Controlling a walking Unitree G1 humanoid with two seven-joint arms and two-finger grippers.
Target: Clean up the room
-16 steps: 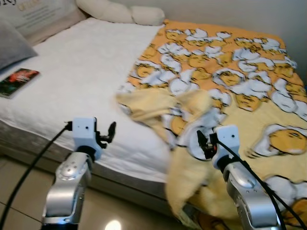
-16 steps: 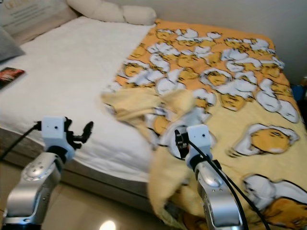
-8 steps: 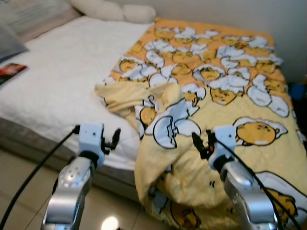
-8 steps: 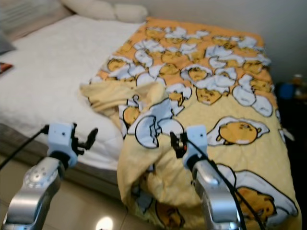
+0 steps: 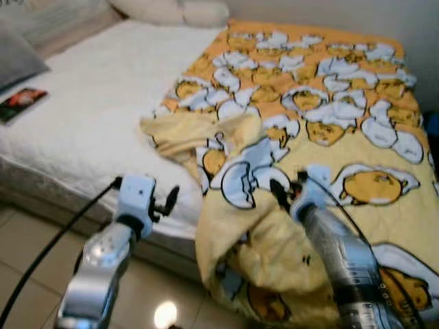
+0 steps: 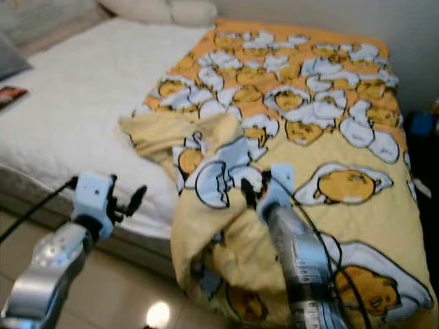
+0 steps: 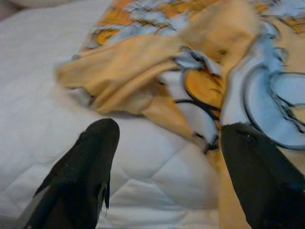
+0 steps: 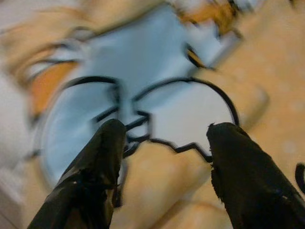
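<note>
Bedding took up most of the scene: a yellow-and-orange blanket [image 5: 329, 116] printed with cartoon fried-egg figures lay across the right half of a bed [image 5: 96, 116] with a white quilted cover. The blanket's near-left corner was rumpled into a heap [image 5: 219, 147], and its lower edge hung over the bed's side toward the tiled floor [image 5: 27, 274].

The right gripper [image 5: 287, 188] reached over the bunched fold near the bed's edge, just above one of the white egg shapes. In the right wrist view its two black fingers [image 8: 95, 176] stood well apart with the printed cloth behind them and nothing between them — spread wide, holding nothing.

The left gripper [image 5: 167, 201] hovered at the near side of the bed, beside the white cover and just left of the hanging blanket. In the left wrist view its fingers [image 7: 86, 171] were likewise spread wide and empty, pointed at the crumpled yellow corner where it met the white cover.

Pillows [image 5: 171, 10] lay at the head of the bed, and a grey cushion [image 5: 17, 62] sat at the far left. A small dark book or packet [image 5: 22, 104] with a red-and-green cover rested on the white cover near that cushion — any writing on it was too blurred to read. No brand or label could be made out on the blanket either.
</note>
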